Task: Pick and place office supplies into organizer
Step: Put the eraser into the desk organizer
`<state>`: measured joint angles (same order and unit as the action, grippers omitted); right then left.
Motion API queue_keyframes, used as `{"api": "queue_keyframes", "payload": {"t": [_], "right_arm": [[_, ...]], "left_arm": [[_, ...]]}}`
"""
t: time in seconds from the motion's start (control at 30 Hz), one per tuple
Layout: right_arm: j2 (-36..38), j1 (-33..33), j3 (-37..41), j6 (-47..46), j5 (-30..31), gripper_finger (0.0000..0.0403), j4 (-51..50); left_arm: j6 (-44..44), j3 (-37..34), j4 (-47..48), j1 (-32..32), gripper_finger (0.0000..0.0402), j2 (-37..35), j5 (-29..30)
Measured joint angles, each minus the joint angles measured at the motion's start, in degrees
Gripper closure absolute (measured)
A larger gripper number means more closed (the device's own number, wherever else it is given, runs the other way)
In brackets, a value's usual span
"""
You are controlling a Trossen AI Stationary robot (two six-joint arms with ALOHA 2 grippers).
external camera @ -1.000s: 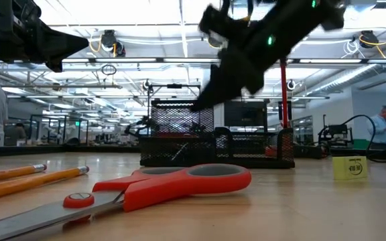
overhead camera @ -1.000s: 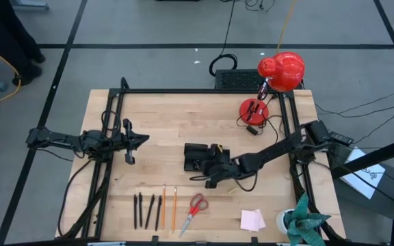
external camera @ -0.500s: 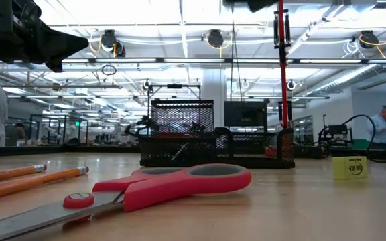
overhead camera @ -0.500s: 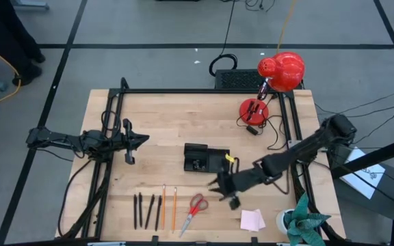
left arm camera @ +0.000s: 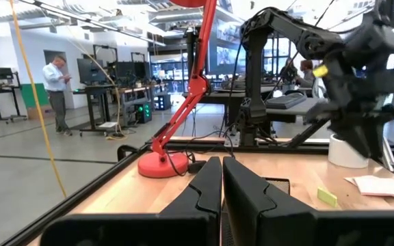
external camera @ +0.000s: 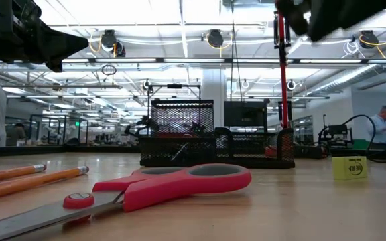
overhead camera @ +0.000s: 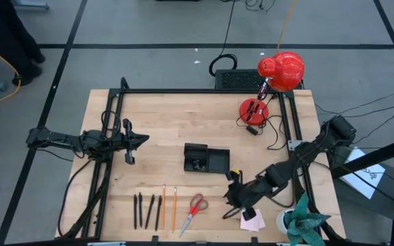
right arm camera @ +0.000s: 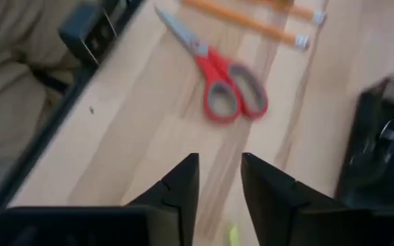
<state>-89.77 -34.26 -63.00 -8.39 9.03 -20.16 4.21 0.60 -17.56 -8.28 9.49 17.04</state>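
The black mesh organizer (overhead camera: pixel 206 159) (external camera: pixel 216 137) stands mid-table. Red-handled scissors (overhead camera: pixel 195 207) (right arm camera: pixel 228 89), two orange pencils (overhead camera: pixel 168 205) and black pens (overhead camera: pixel 148 211) lie along the near edge. A pink sticky-note pad (overhead camera: pixel 254 220) lies at the near right. A small yellow piece (external camera: pixel 350 167) (left arm camera: pixel 327 197) stands on edge on the wood. My right gripper (overhead camera: pixel 232 198) (right arm camera: pixel 219 167) hovers open and slanting down between the organizer and the pad, with nothing between its fingers. My left gripper (overhead camera: pixel 144 140) (left arm camera: pixel 222 167) is shut and waits at the table's left.
A red desk lamp (overhead camera: pixel 279 72) stands on its round base (overhead camera: pixel 254 109) at the far right, with cables beside it. A green plant (overhead camera: pixel 308 220) in a white pot sits at the near right corner. Black rails (overhead camera: pixel 108 171) frame the table's sides.
My right gripper has left the organizer. It has swung toward the table's near right, risen to the top edge of the low view, and turned as it went. It now hangs over the bare wood beside the pink pad. The supplies and the organizer have stayed put.
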Motion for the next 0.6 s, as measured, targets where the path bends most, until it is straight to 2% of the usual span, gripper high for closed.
{"api": "queue_keyframes", "payload": {"t": [0.3, 0.6], "right_arm": [[-6.2, 3.2, 0.1, -0.8, -5.9, 0.0234, -6.5], [-6.5, 5.7, 0.0, -1.7, -6.2, 0.0226, -9.3]], "left_arm": [[-0.1, 0.0, 0.1, 0.0, 0.0378, 0.0, 0.0], [0.0, 0.0, 0.8, 0.0, 0.0378, 0.0, 0.0]]}}
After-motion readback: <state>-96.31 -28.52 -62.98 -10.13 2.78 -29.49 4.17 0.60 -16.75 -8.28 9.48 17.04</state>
